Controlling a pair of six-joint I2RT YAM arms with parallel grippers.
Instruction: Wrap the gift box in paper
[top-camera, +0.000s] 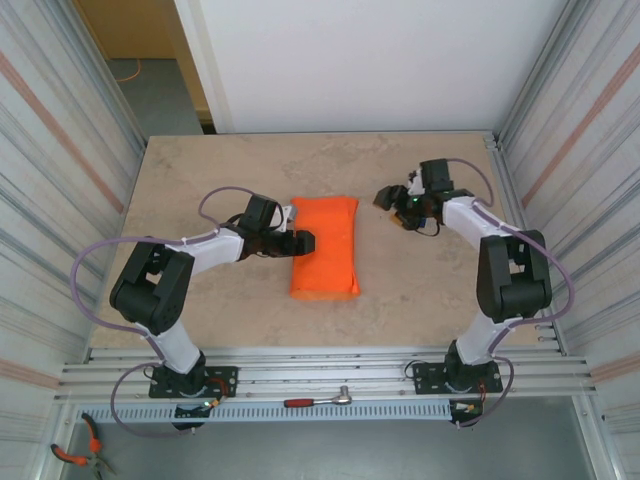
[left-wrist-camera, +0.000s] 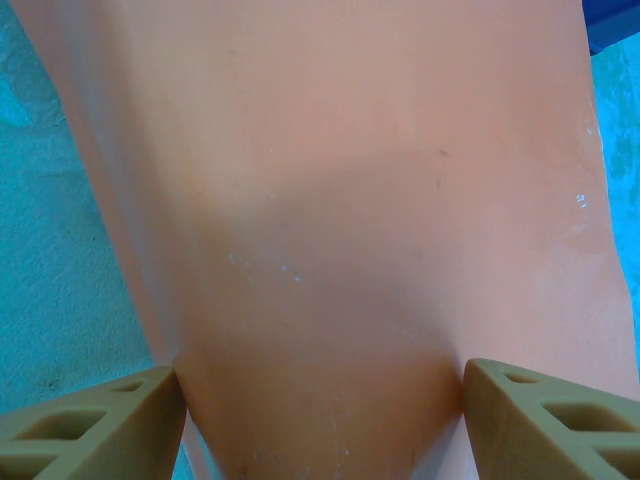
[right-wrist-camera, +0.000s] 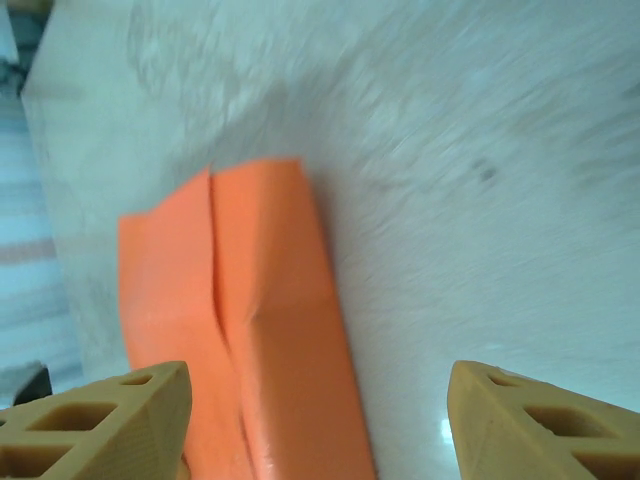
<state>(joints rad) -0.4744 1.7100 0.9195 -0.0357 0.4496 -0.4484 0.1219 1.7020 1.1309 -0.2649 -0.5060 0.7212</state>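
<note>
Fingers (left-wrist-camera: 90, 430) of the left gripper (left-wrist-camera: 320, 425) stand wide apart, one at each side of the wrist view. Orange paper (top-camera: 325, 250) fills the gap close up, and nothing is pinched between them. From above, this gripper sits at the left long edge of the paper, touching it or just short of it; cannot tell which

Right gripper (right-wrist-camera: 320, 425): fingers (right-wrist-camera: 100, 420) likewise spread, with paper and bare tabletop (top-camera: 200, 170) beyond the gap and nothing held. It hangs over the right part of the tabletop, toward the far edge and apart from the paper. Its wrist view is smeared

Paper lies as a folded oblong parcel in the middle of the tabletop, long axis running from far edge to near edge. The gift box is hidden; it is judged to be inside, since the parcel has a raised body

Progress, as judged:
- Done: both long sides are brought over the top and meet in a seam (right-wrist-camera: 215, 270) that runs the length of the parcel
- Seam: no tape can be made out on it. A dark line shows between the two edges, so it may be loose
- Left: the far and near ends look flat and run past the box, not folded in; both need tucking and fixing
- Estimate: about halfway, with the body covered and the ends open
</note>
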